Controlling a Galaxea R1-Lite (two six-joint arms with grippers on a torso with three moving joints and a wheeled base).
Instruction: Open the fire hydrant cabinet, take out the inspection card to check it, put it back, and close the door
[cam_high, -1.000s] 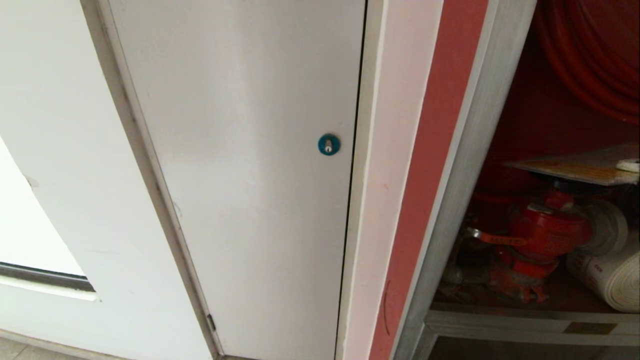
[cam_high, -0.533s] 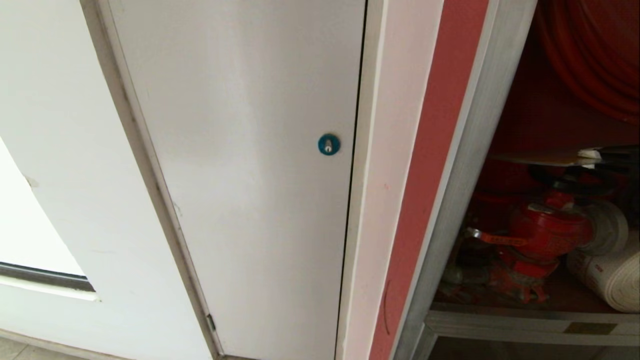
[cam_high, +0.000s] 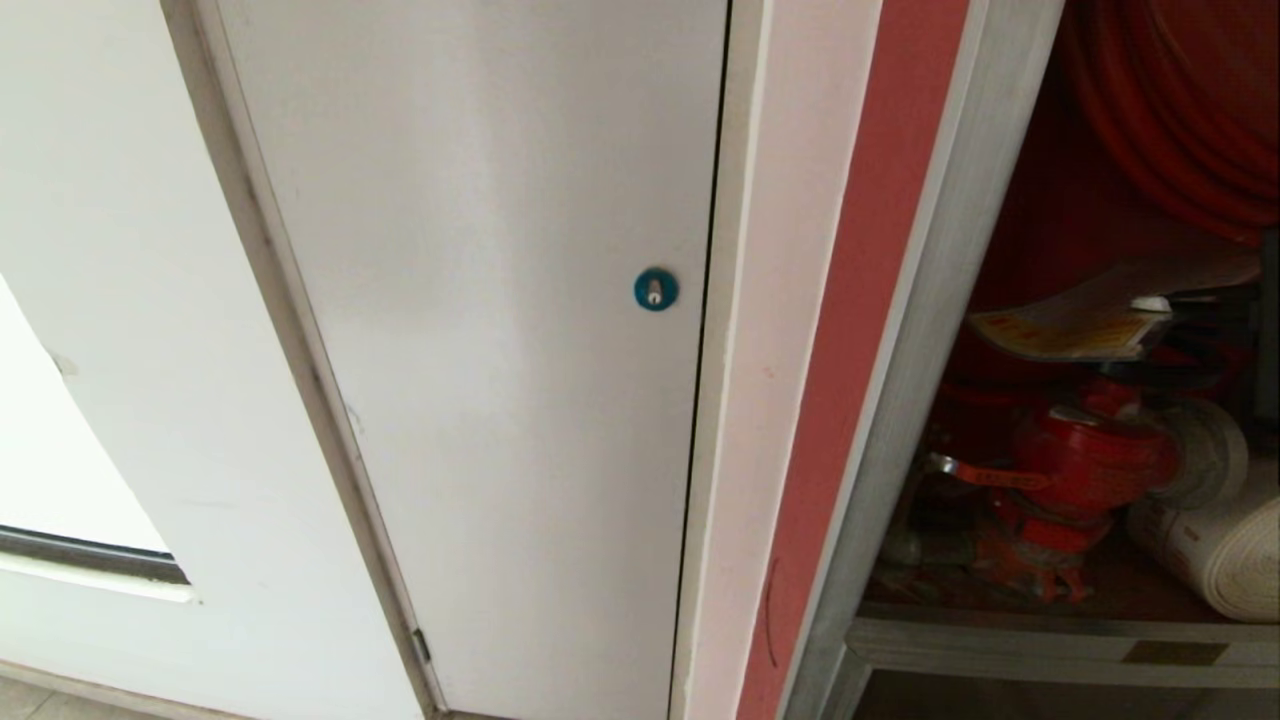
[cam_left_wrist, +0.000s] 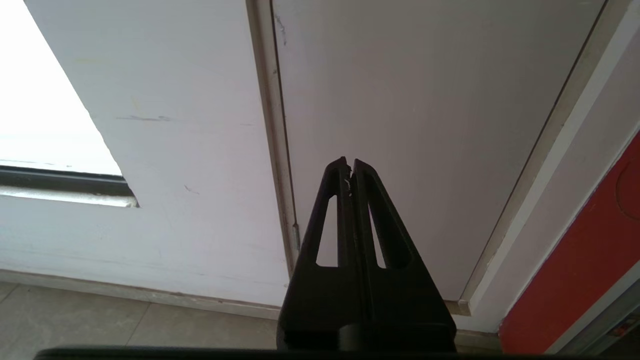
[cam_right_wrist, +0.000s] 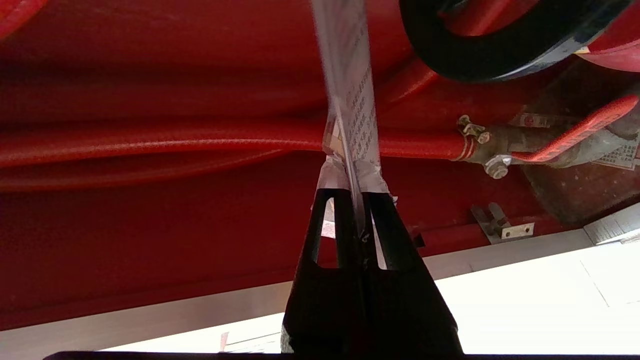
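We have the thin pale grey-white inspection card (cam_right_wrist: 350, 105) with its yellowish band pinched edge-on in our right gripper (cam_right_wrist: 356, 200), inside the open red-lined, silver-framed fire hydrant cabinet (cam_high: 930, 300), above the red hydrant valve (cam_high: 1090, 465). To do this well, we keep the pinch firm and move slowly, clear of the red hose reel (cam_high: 1170, 120). Our left gripper (cam_left_wrist: 350, 167) is parked with fingers together, facing the plain white door panel (cam_left_wrist: 425, 100).

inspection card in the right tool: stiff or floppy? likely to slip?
Probably flexible: in the head view the card curves and droops away from the held end. Likely light, since the right tool, shut on one edge, carries the whole sheet. It looks thin and smooth, so it might slide or twist if it brushes the valve.
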